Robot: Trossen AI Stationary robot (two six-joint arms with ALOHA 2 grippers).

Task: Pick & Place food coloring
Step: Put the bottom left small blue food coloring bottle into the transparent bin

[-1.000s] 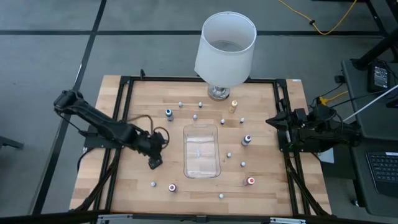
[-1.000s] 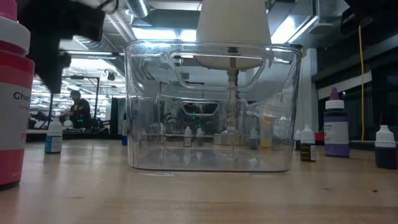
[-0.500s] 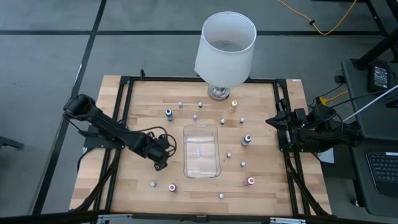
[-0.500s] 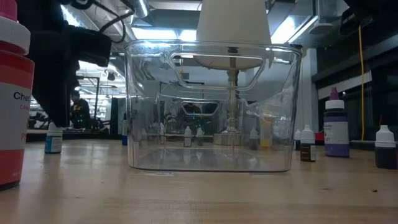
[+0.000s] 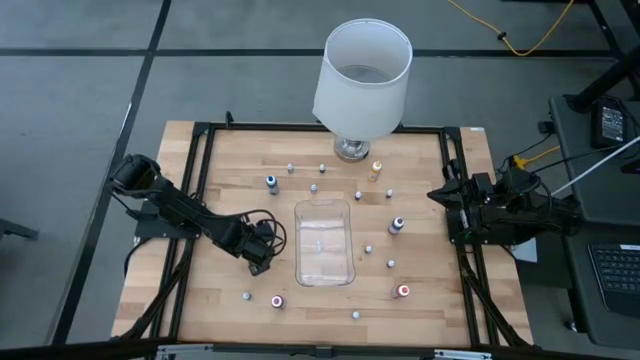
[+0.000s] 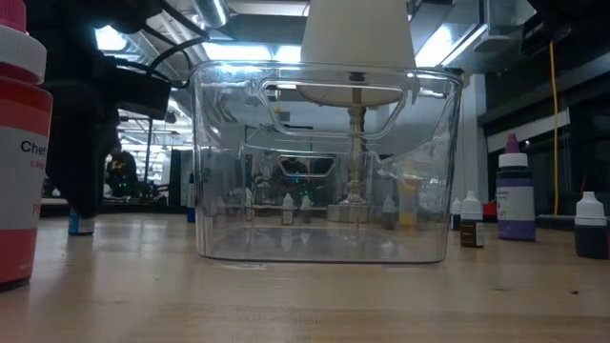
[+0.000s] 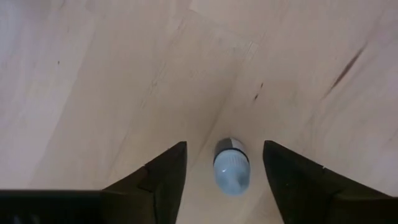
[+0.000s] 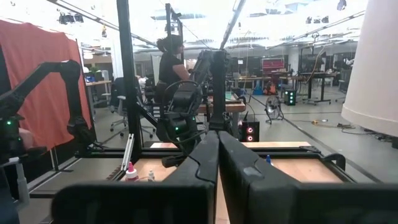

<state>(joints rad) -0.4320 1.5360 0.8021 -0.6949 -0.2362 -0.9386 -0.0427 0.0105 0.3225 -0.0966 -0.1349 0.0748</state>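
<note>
From above, the left gripper (image 5: 259, 262) hangs low over the table (image 5: 230, 160) just off the 9 o'clock side of the clear tray (image 5: 324, 242), which sits at the centre. The food coloring bottles are scattered round the tray: a blue-capped one (image 5: 272, 181) at 11 o'clock, an orange one (image 5: 376, 169) at 1 o'clock beside the white lamp (image 5: 362, 75), a dark one (image 5: 397, 225) at 3 o'clock, red-capped ones at 5 (image 5: 403, 291) and 7 o'clock (image 5: 277, 300). The bottle under the left gripper is hidden by the arm here. The right gripper (image 5: 440, 196) waits at the table's 3 o'clock edge.

At table height, the left arm's dark bulk (image 6: 81, 124) comes down at the far left and covers nearly all of a small bottle (image 6: 74, 224) standing there; only its foot shows. A big red bottle (image 6: 21, 152) is cut off by the frame edge. The tray looks empty, though reflections blur its floor.

The left wrist camera settles the step: a pale-capped bottle (image 7: 231, 167) stands between the two fingers (image 7: 163, 174), which are apart with a gap on either side, not touching it. This seems to be the approach to a pick; next the fingers should close squarely on the cap without tipping it, then lift and carry toward the tray.

The right wrist camera shows its fingers (image 8: 202, 165) pressed together, holding nothing. A person stands far back in the room.
</note>
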